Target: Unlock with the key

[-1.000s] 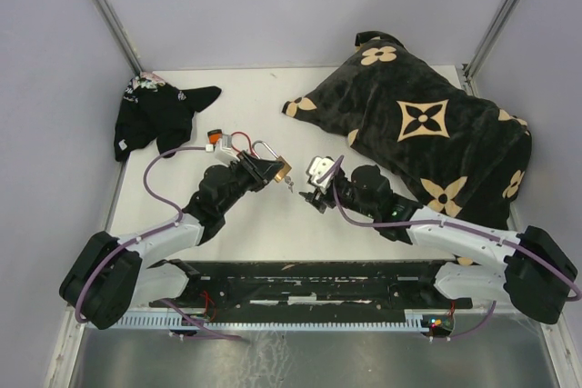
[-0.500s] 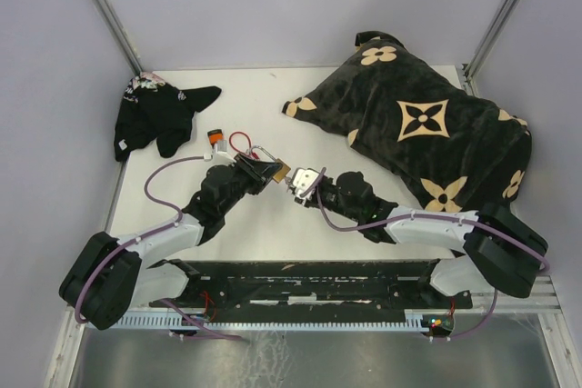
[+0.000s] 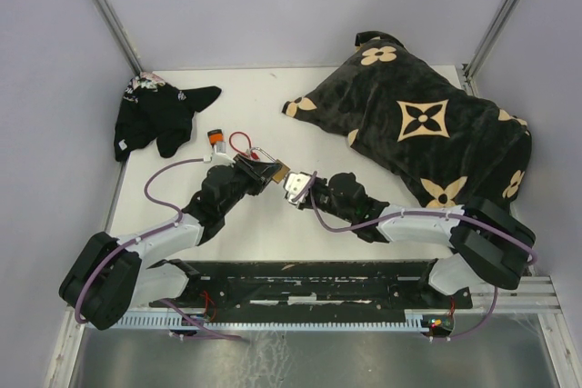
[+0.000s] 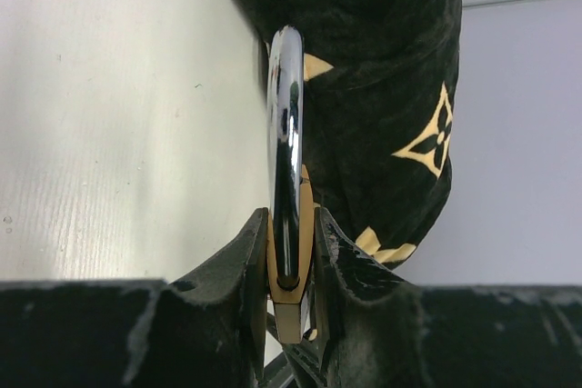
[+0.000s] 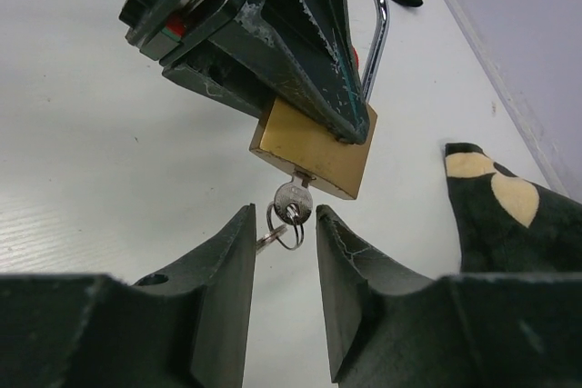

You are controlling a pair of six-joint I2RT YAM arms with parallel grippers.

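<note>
**Padlock.** The padlock (image 3: 273, 170) is held off the table (image 3: 236, 224) by the left gripper (image 3: 259, 170). The jaws are closed flat on the two broad faces of the brass body. In the left wrist view the shackle (image 4: 286, 115) is seen edge-on, standing straight out from the pads. The grip is judged to be taken this way so that the body is braced against twisting and the keyhole face is left clear.

**Key.** The key (image 5: 293, 202) is seated in the keyhole on the padlock's underside. Its head projects from the body, and a small key ring (image 5: 284, 224) hangs from it.

**Right gripper.** The right gripper (image 5: 284, 217) is presented directly at the padlock's keyhole face. Its jaws are parted, one on either side of the key head, and no contact with the head can be made out. The alignment is judged to be for pinching the head by its edges, ready for turning.

**Surroundings.** A patterned cushion (image 3: 427, 124) lies beyond the padlock, on the right arm's side, and is not touching it.

**Status.** The shackle is seated in the body, so the lock is judged not yet opened.
</note>
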